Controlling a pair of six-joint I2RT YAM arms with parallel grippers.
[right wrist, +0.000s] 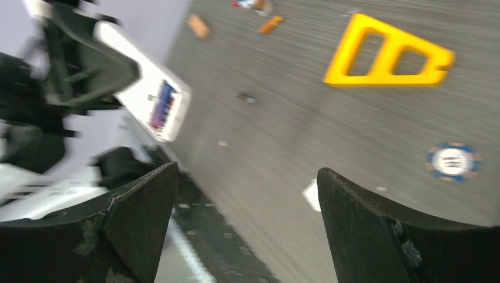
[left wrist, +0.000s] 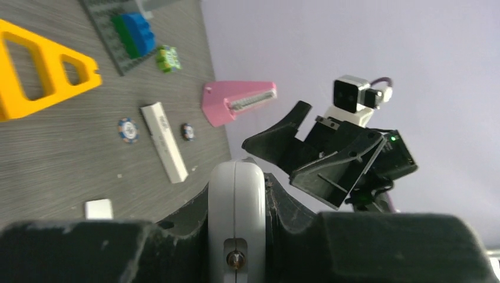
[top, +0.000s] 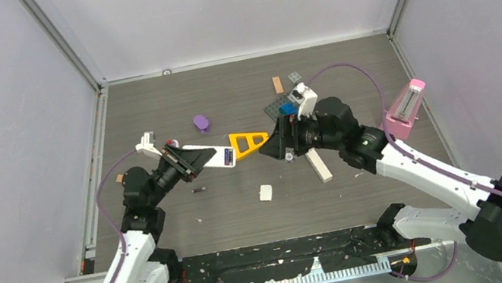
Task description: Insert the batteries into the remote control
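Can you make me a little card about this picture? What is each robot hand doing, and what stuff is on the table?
Left fingers: shut on the white remote
Right fingers: open, holding nothing, pointing at the remote
Battery: one small dark one lying on the table, near the left arm
Between the two hands: yellow triangle
Also on the table: white bar, pink wedge, purple piece, blue and white chip
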